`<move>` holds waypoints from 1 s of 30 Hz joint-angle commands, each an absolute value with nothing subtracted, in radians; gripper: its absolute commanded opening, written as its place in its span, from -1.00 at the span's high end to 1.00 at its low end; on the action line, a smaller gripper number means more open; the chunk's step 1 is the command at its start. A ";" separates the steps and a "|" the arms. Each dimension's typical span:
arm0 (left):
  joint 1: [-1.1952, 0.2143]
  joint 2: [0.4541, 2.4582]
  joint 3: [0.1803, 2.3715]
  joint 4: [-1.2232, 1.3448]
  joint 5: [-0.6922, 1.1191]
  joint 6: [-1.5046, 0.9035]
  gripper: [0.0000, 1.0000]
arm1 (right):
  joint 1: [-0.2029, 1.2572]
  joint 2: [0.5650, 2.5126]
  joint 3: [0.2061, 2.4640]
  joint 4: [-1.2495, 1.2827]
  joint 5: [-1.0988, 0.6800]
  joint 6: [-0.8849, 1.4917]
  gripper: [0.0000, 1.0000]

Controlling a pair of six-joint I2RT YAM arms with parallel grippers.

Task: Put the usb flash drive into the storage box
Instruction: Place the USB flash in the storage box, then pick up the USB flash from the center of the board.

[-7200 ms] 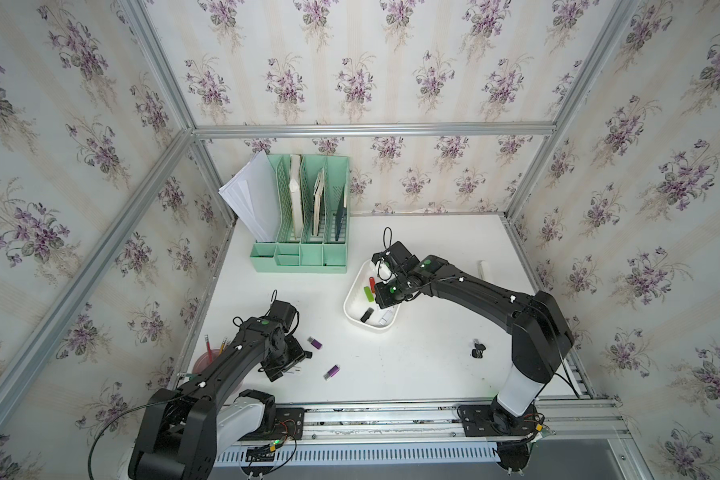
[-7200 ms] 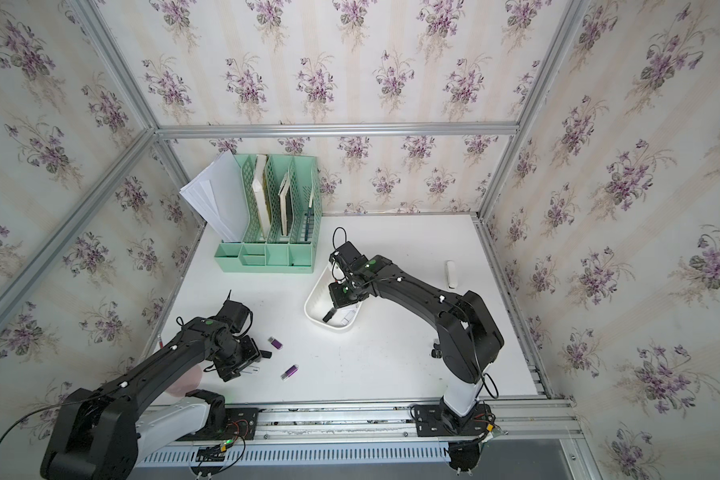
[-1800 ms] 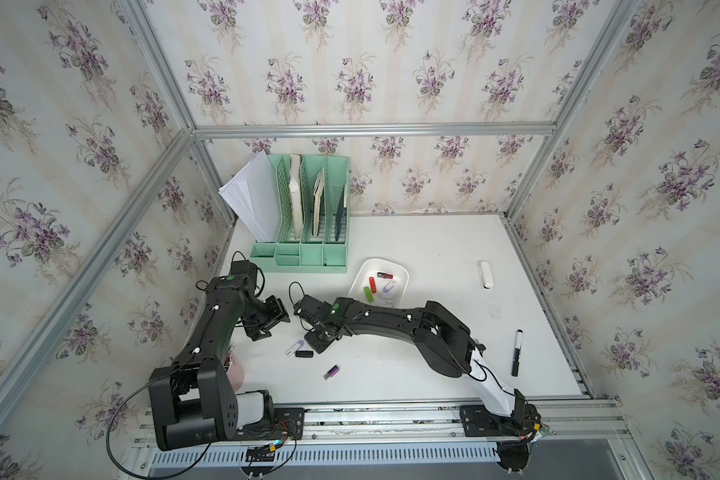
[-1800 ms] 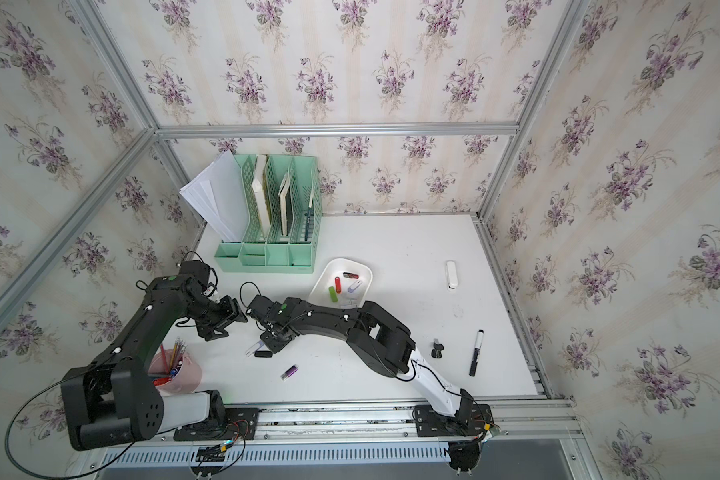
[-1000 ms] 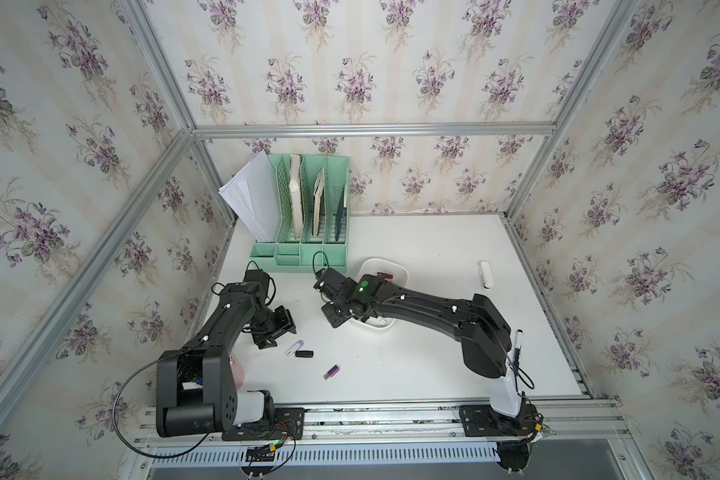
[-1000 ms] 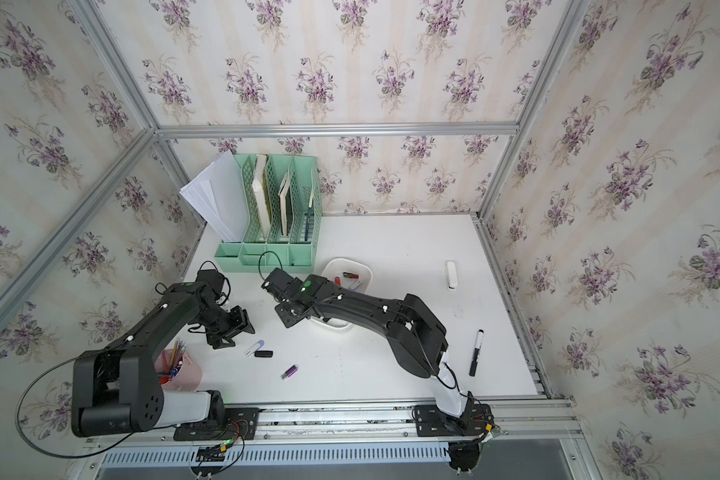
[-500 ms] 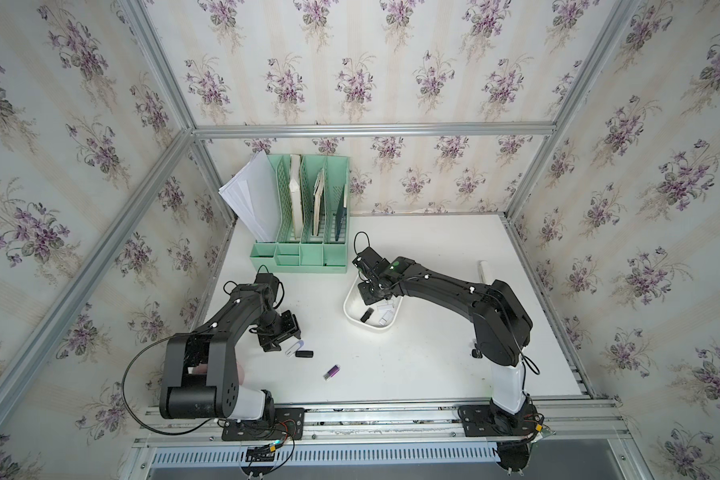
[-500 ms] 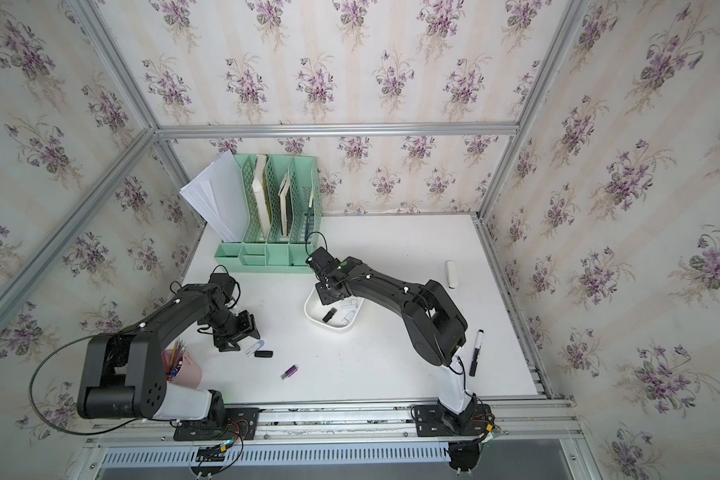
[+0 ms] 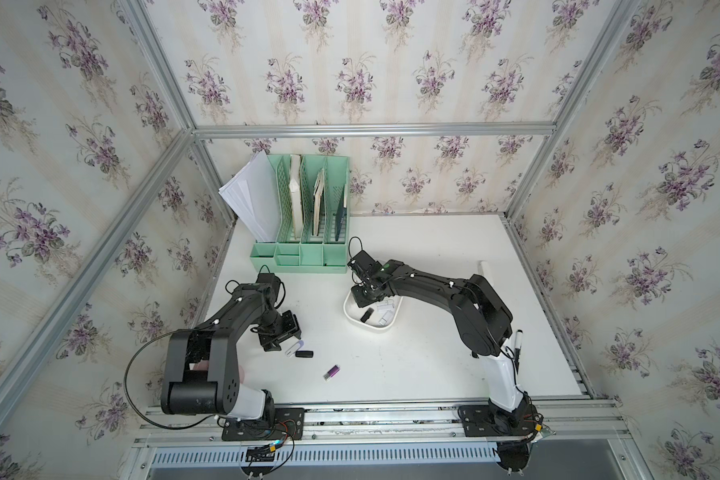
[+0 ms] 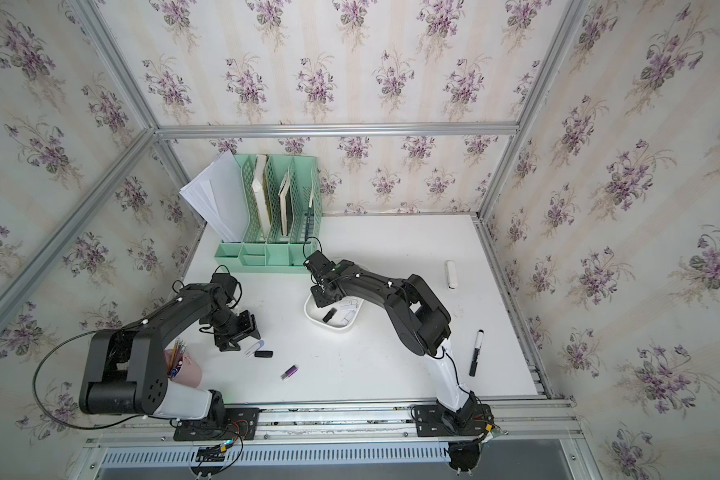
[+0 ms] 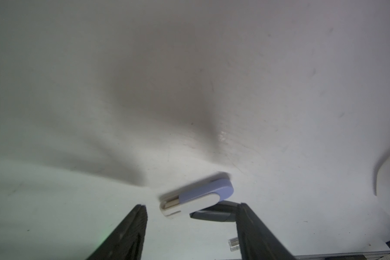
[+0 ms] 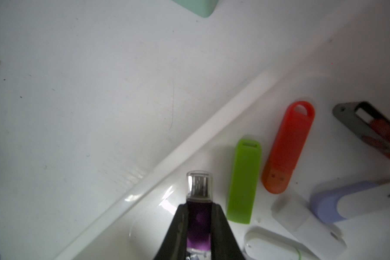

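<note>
Our right jaws pinch the purple flash drive (image 12: 199, 211) mid-body, just inside the storage box (image 12: 212, 123) rim. It looks light, rigid and slick, so its flat sides grip best. Meanwhile our left jaws stand open, empty, near a white-lavender drive (image 11: 196, 198) on the counter (image 11: 189, 67).

Lab cell staged as home office. Floral wallpaper (image 9: 350, 62) on aluminium framing (image 9: 371, 131) around a white surface (image 9: 433, 249). Mint file organizer (image 9: 308, 257), pen cup (image 10: 188, 370)

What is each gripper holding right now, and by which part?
The right gripper holds a purple flash drive by its purple body, clear-capped end sticking out. The left gripper is open, holding nothing.
</note>
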State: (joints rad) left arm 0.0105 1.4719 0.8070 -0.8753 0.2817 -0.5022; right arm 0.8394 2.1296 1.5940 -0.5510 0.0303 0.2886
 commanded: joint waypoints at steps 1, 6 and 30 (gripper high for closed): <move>0.007 1.479 0.809 -0.871 0.265 -0.503 -0.36 | 0.835 2.138 1.595 -0.534 0.011 0.293 0.68; 0.000 1.501 0.811 -0.854 0.257 -0.504 -0.36 | 0.825 2.155 1.595 -0.528 0.006 0.290 0.54; -0.137 1.510 0.779 -0.860 0.214 -0.568 -0.33 | 0.813 2.051 1.494 -0.511 0.028 0.304 0.26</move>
